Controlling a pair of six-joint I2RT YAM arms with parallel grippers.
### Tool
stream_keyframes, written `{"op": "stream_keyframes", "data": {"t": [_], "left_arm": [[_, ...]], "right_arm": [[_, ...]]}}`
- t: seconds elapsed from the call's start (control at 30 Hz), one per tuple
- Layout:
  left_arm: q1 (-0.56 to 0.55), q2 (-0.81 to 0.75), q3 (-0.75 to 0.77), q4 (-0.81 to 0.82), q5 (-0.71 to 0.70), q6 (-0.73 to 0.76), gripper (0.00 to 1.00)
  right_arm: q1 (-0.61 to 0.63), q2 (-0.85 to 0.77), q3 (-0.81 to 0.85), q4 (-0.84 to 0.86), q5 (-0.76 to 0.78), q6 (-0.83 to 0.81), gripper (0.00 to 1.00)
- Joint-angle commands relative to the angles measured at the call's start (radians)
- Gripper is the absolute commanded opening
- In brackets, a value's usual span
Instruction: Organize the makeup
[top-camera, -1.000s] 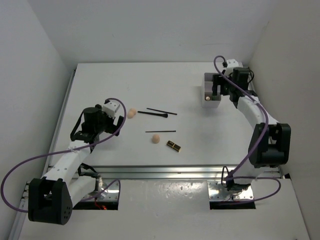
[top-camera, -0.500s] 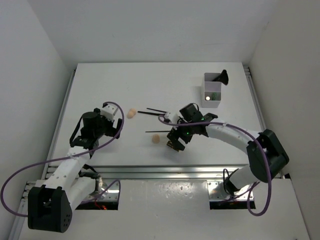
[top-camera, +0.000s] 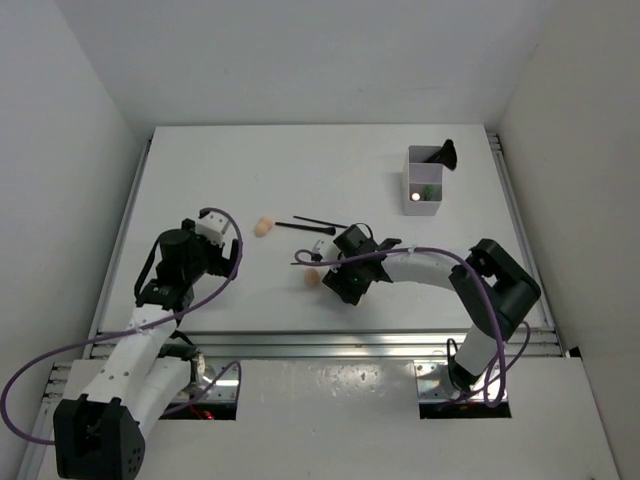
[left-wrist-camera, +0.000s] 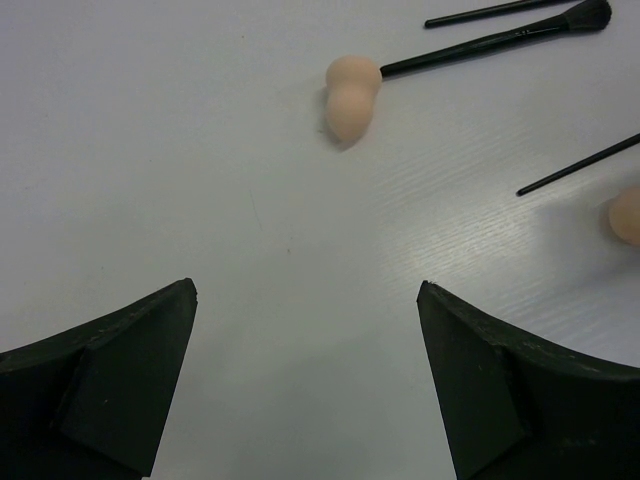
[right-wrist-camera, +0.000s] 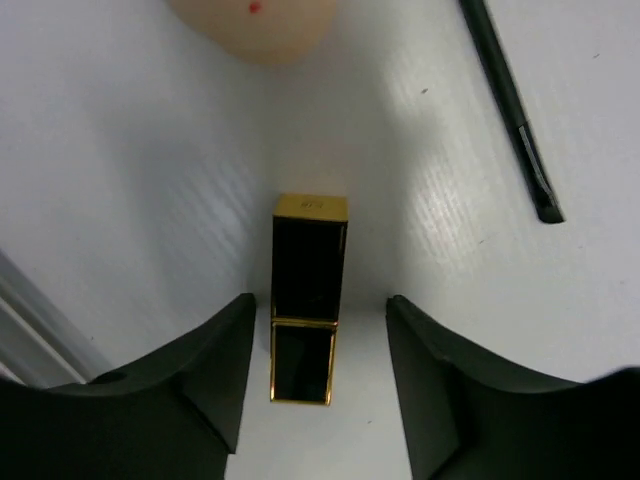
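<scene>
Black-gold lipstick (right-wrist-camera: 308, 262) lies flat near the bench (right-wrist-camera: 120, 160) front edge, between the spread-wide, non-touching jaws of the right claw (right-wrist-camera: 318, 302).

No word, brand or number can be read anywhere. The black rectangular lipstick with gold trim (right-wrist-camera: 309, 300), lying between the right jaws, has a faint stamp on its gold end face, too small to make out. The peach egg-shaped sponge (right-wrist-camera: 255, 25), just beyond the jaws, carries a small red dot, not a character. The thin black pencil (right-wrist-camera: 508, 105), beyond the jaws and to their right, shows pale marks near its tip that cannot be deciphered.
</scene>
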Motion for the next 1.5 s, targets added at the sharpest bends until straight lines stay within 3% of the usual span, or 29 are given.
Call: {"op": "stream_keyframes", "data": {"t": [0.0,0.17,0.3,0.43,0.47,0.57,0.6,0.7,0.83,0.97,1.13,1.47], "left_arm": [[0.024,-0.033,-0.002,-0.023,-0.011,-0.004,0.99],[0.024,-0.051,-0.002,-0.034,-0.011,-0.014,0.99],[0.024,-0.051,-0.002,-0.043,-0.011,-0.005,0.99],[0.024,-0.051,-0.002,-0.043,-0.002,0.006,0.99],[0.024,-0.042,-0.002,-0.043,-0.002,0.016,0.99],[0.024,-0.042,0.008,-0.043,-0.002,0.035,0.99],[0.024,-0.033,0.008,-0.043,-0.002,0.044,0.99],[0.024,-0.013,0.008,-0.043,-0.002,0.044,0.99],[0.024,0.019,0.026,-0.034,-0.002,0.053,0.99],[0.024,0.042,0.047,-0.034,-0.013,0.053,0.99],[0.024,0.082,0.067,-0.034,-0.024,0.062,0.99],[0.044,0.188,0.118,-0.013,-0.033,0.081,0.99]], "right_arm": [[0.022,0.017,0.012,0.063,0.115,0.032,0.53],[0.033,0.014,-0.021,0.123,0.142,0.050,0.36],[0.031,-0.024,-0.031,0.108,0.121,0.046,0.01],[0.004,-0.142,-0.083,0.163,0.083,0.060,0.00],[-0.007,-0.241,-0.093,0.183,0.070,0.073,0.00],[-0.134,-0.392,-0.172,0.388,0.003,0.208,0.00],[-0.227,-0.455,-0.194,0.589,0.007,0.274,0.00],[-0.382,-0.517,-0.281,0.842,0.095,0.307,0.00],[-0.544,-0.426,-0.128,0.780,0.208,0.316,0.00],[-0.698,-0.302,-0.071,0.833,0.237,0.362,0.00],[-0.745,-0.156,-0.008,0.852,0.219,0.350,0.00],[-0.751,-0.010,0.042,0.910,0.213,0.334,0.00]]}}
